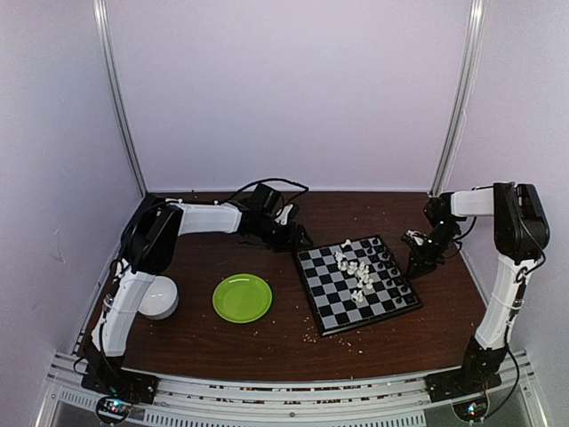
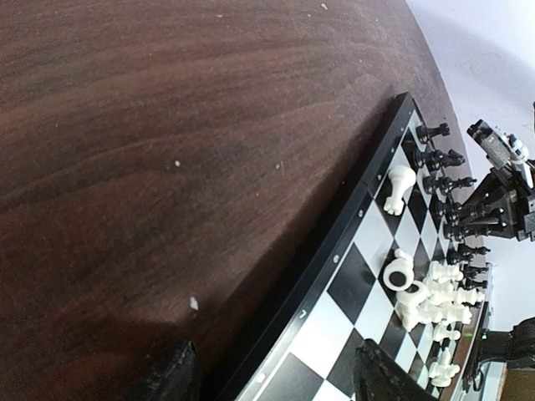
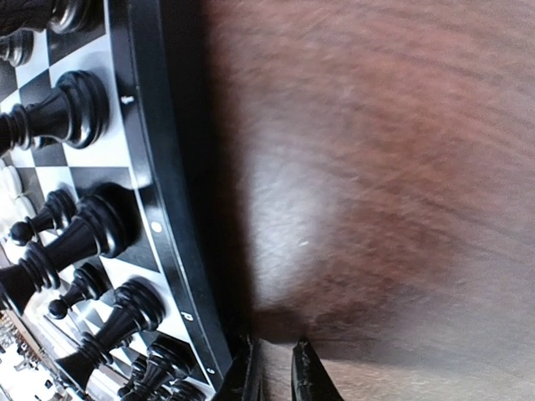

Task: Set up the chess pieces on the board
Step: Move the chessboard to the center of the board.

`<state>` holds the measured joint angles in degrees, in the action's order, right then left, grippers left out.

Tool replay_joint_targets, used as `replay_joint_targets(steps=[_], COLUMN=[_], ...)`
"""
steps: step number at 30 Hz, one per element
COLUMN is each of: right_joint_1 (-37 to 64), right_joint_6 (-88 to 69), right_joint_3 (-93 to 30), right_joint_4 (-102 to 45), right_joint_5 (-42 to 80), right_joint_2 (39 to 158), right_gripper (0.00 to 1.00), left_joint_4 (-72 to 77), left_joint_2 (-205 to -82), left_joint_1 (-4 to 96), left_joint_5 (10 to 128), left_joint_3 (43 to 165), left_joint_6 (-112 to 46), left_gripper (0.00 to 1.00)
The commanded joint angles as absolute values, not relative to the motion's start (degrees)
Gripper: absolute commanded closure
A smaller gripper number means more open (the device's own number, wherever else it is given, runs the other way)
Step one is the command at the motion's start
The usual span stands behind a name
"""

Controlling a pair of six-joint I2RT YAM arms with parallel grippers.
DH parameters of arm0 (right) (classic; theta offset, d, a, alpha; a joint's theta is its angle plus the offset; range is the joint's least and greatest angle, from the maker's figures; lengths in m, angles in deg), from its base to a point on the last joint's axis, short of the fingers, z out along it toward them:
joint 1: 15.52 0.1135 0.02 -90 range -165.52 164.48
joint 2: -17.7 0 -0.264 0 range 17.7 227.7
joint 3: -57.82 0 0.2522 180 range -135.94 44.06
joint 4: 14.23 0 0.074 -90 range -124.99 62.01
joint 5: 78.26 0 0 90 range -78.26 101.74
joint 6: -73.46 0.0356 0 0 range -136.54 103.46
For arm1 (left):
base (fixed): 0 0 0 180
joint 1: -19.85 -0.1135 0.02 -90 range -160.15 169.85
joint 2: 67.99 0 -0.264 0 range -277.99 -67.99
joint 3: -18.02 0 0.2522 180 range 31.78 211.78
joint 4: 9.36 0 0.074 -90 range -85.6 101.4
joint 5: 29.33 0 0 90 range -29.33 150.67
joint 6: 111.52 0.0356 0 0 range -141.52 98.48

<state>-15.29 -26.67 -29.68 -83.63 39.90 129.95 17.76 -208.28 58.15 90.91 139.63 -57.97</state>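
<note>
Dark brown wooden table [image 1: 267, 342] bounded by pale lilac walls forms the work area. Nearest my bases lie a round green plate [image 1: 242, 297] and, to its left, a white rounded object [image 1: 158, 297] partly behind my left arm. Beyond these, right of centre and set askew, sits the small square board of black and light-grey squares [image 1: 356, 283]. The black plastic figures [image 3: 75, 242] stand in rows along its right side. The white plastic figures [image 2: 435, 292] are bunched mid-board, several on their sides. One fallen white piece [image 2: 399, 185] lies apart, near the border on my left gripper's side.

My left gripper [image 2: 276, 380] hangs low at the board's far-left edge, jaws spread wide and empty, the border running between the fingers. My right gripper [image 3: 276, 376] has its fingers drawn almost together, gripping nothing, over bare wood just beside the right border.

Hazards, as judged:
- Closing or lowering the left jaws here would probably strike the border, shift the board and topple standing figures.
- Any inward sweep of the right gripper risks knocking the black rows.
- The white bunch is tight, so taking one figure may disturb its neighbours.
- Small smooth figures may slip from the pads.
</note>
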Motion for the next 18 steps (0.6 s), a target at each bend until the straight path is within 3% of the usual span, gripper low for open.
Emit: replay_joint_targets(steps=[1, 18], right_joint_1=[-13.4, -10.3], right_joint_6=[-28.6, -32.0], right_joint_3=[-26.4, -20.1], right_joint_4=[-86.3, -86.8], right_joint_5=[41.6, 40.4], right_joint_2=[130.7, 126.6], right_gripper=[0.85, 0.86], left_joint_4=[17.1, 18.2], left_joint_2=[-205.2, -200.6], left_joint_1=[58.8, 58.8], left_joint_5=[90.2, 87.4], left_joint_3=[137.1, 131.4], left_joint_6=[-56.4, -54.7], left_gripper=[0.36, 0.36])
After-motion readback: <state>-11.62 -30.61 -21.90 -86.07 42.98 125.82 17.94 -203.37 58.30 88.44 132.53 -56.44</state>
